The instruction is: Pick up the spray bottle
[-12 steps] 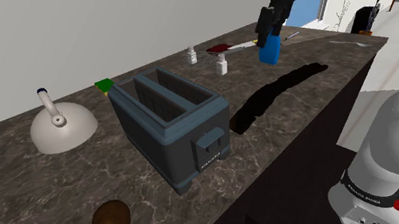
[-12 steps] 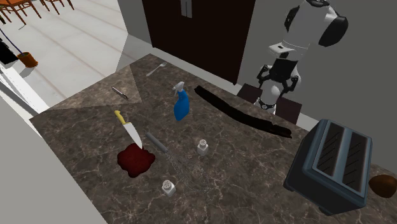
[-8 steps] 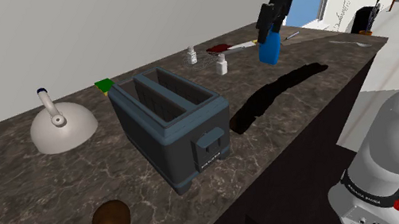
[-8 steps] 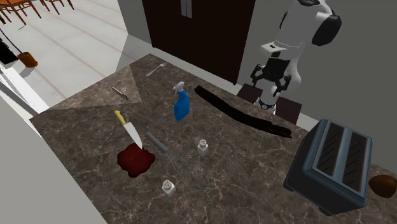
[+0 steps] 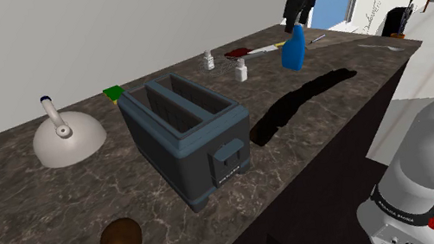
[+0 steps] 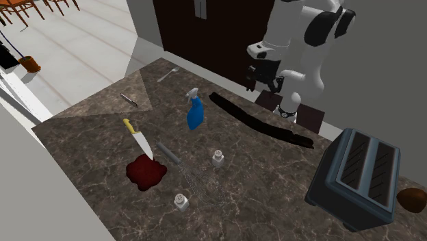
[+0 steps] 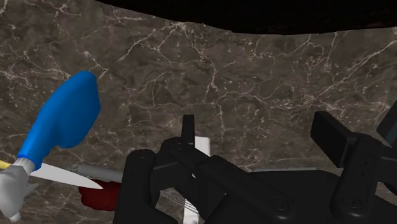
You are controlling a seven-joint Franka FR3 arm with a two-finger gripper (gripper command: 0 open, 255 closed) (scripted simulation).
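Approach stage: nothing is grasped yet.

The blue spray bottle (image 6: pixel 195 113) stands upright on the counter (image 6: pixel 274 185), untouched, so I judge that reaching, closing and lifting are all left to do. My end effector (image 6: pixel 265 82) hangs above the counter, fingers apart with nothing between them. In the second exterior view the bottle lies at about eight o'clock from it, apart. In the shoulder view it lies at six o'clock.
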